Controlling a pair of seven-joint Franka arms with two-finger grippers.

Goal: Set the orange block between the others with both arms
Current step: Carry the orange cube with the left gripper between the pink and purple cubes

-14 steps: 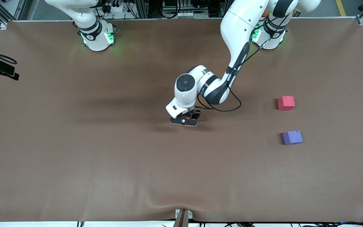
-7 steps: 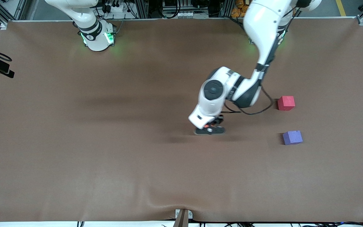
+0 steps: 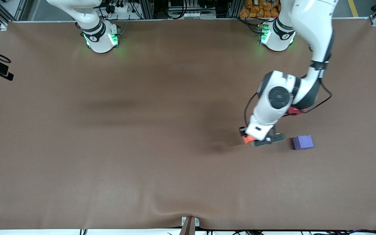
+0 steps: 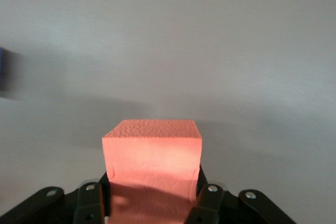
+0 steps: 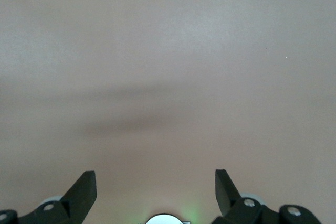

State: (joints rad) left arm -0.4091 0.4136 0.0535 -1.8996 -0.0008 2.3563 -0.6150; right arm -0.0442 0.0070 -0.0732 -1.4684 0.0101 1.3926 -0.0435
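Orange and matte, with a pebbled foam-like top face, the orange block (image 4: 152, 169) is a small cube with square edges; it sits clamped between the two black fingers (image 4: 202, 203) of the left gripper (image 3: 256, 141), which press flat against two of its sides; in the front view only a corner of the orange block (image 3: 247, 139) shows under the wrist. The left gripper is up in the air over the brown table (image 3: 109, 147), just beside the purple-blue cube (image 3: 303, 142), on that cube's side toward the right arm's end of the table; block and cube are apart. The red-pink cube (image 3: 294, 111) is mostly hidden by the left arm's wrist, only a sliver showing; it lies farther from the front camera than the purple-blue cube, with a gap of bare cloth between the two. The brown cloth runs wide and bare from the gripper toward the right arm's end and toward the front camera, with a slight ripple at its near edge. The right arm waits near its base; the right gripper (image 5: 156, 192) hangs over bare table, its fingers (image 5: 84, 190) spread wide with nothing between them.
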